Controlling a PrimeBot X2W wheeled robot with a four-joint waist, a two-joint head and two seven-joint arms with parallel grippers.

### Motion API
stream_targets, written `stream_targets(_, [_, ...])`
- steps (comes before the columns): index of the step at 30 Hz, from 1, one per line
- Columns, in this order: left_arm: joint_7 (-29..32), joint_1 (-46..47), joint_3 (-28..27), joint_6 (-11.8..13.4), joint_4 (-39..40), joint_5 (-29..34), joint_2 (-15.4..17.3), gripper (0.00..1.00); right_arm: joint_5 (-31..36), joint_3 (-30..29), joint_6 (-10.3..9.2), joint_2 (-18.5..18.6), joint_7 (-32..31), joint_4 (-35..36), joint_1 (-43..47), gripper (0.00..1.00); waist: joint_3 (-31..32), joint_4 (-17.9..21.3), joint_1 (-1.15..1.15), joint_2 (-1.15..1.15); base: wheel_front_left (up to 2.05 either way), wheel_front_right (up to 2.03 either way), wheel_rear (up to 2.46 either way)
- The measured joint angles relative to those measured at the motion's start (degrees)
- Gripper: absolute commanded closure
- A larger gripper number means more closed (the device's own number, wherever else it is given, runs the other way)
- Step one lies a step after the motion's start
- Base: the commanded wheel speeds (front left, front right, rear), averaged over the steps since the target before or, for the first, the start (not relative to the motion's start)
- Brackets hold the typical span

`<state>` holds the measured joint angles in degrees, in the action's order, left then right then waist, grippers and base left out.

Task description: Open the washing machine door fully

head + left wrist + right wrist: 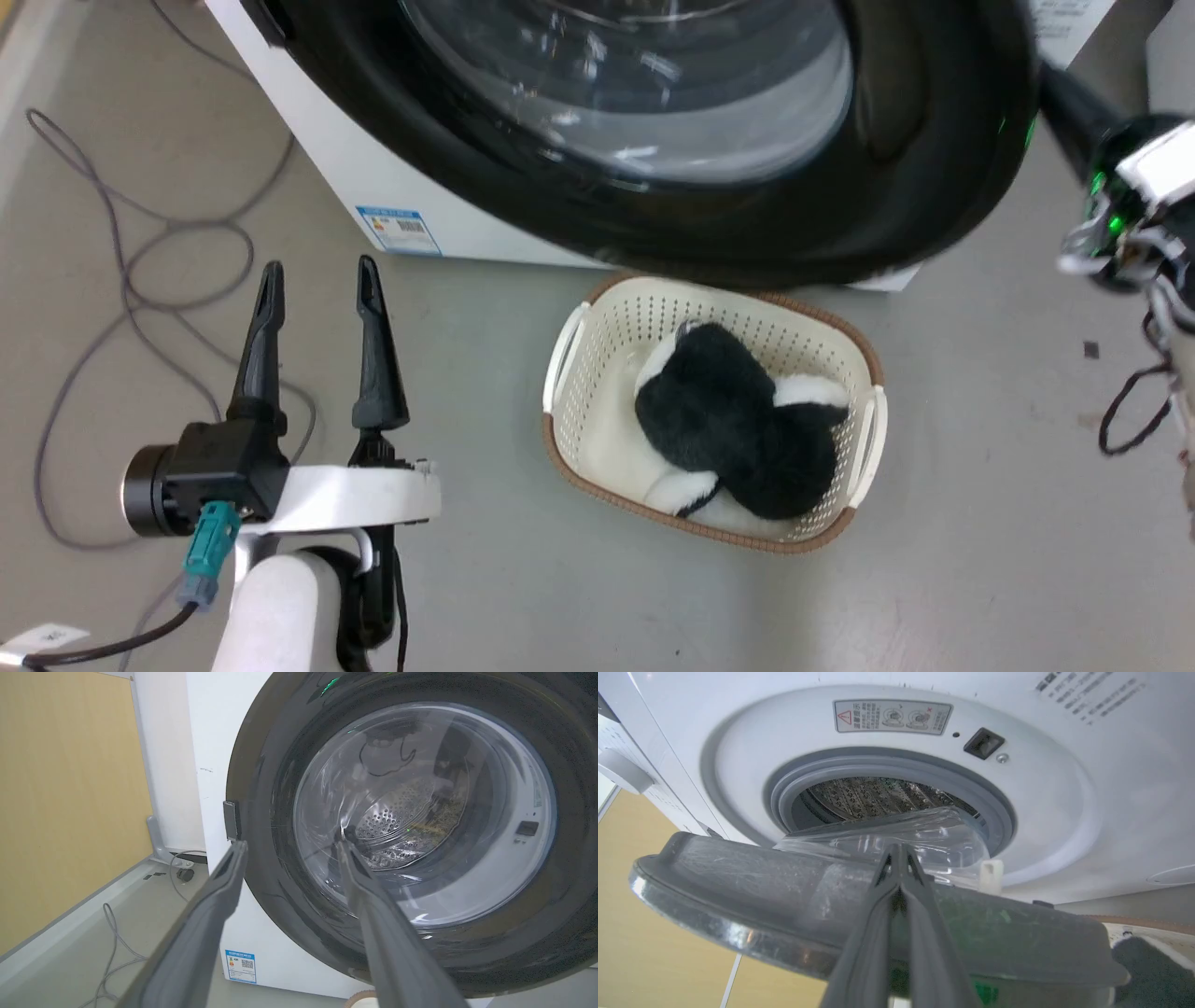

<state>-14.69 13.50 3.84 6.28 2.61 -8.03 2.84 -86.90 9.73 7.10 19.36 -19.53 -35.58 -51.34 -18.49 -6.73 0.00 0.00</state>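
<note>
The washing machine door (896, 187) stands partly open, swung out from the white machine (345, 159) on a hinge at the robot's left, its glossy black ring hanging over the far rim of a cream basket (873, 439) on the grey floor. A black-and-white plush toy (728, 420) lies in the basket.

The right gripper (897, 849) is clenched, its two fingers pressed together with nothing between them. Its tips reach behind the door's free edge to the grey inner face (738, 891), at the foot of the clear glass bowl (915, 835); whether they press on it cannot be told for sure. Beyond them the steel drum (878, 793) shows through the grey gasket (896, 765), uncovered in the gap the door leaves.

The left gripper (319, 266) is released, fingers spread wide and grasping nothing. It hangs above the floor to the left of the basket, apart from the machine, pointing towards the door's outer face (261, 858) near the hinge (230, 820).

A grey cable (121, 271) loops across the floor at the left of the machine.
</note>
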Motion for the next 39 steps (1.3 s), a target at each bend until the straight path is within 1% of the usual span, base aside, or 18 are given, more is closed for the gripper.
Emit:
stream_targets(7, [0.0, -2.5, -0.6, -0.2, -0.5, 0.0, 0.0, 0.0, -1.8, 2.0, 0.01, -0.7, -3.2, 4.2, 6.5, 1.0, 3.5, 0.3, 0.0, 0.0, 0.0, 0.0, 0.0])
stream_targets(15, [0.0, -5.5, -1.3, -0.9, -1.1, 0.8, 0.0, 0.0, -2.6, 4.4, 0.02, -1.8, -5.2, 12.3, 16.5, 1.0, 7.4, 0.7, -0.01, 0.0, 0.0, 0.0, 0.0])
stream_targets(20, [0.0, -7.0, -1.5, -1.3, -1.7, 1.4, 0.0, 0.0, -3.1, 5.9, 0.02, -3.2, -5.3, 17.9, 22.6, 1.0, 9.5, 0.7, -0.01, 0.0, 0.0, 0.0, 0.0])
stream_targets(29, [0.0, -9.3, -1.5, -1.4, -3.7, 4.8, 0.0, 0.0, -2.6, 10.9, 0.02, -5.9, -5.3, 25.5, 30.5, 1.0, 12.6, 0.2, -0.01, 0.0, 0.0, 0.0, 0.0])
stream_targets(39, [-0.1, -11.4, -1.8, -1.2, -4.7, 5.8, 0.0, 0.0, -0.5, 17.8, 0.02, -8.5, -5.4, 31.2, 35.6, 1.0, 14.7, -0.6, -0.01, 0.0, 0.0, 0.0, 0.0])
